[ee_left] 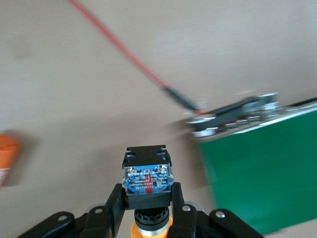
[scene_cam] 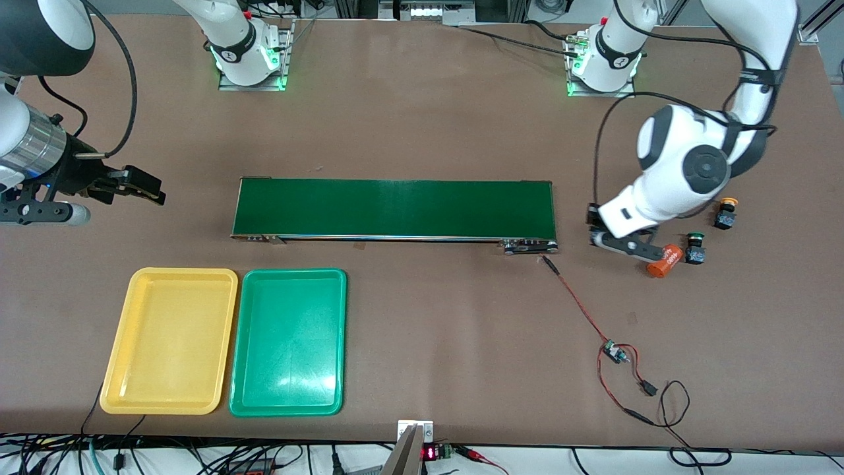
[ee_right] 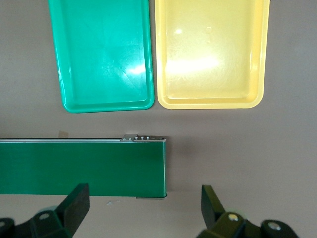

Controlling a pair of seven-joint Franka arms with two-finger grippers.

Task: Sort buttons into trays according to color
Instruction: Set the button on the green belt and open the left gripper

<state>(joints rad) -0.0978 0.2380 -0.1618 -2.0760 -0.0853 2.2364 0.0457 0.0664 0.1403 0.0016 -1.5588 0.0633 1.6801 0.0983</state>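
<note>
My left gripper is shut on a button with a black body, a blue label and a yellow-orange cap. In the front view my left gripper is over the table between the conveyor's end and an orange cylinder; the held button is hidden under the arm there. A green button and a yellow-orange button stand on the table at the left arm's end. My right gripper is open and empty and waits at the right arm's end. The yellow tray and the green tray lie side by side, both empty.
The dark green conveyor belt crosses the middle of the table. An orange cylinder lies beside the green button. A red and black wire with a small board runs from the conveyor's end toward the front camera.
</note>
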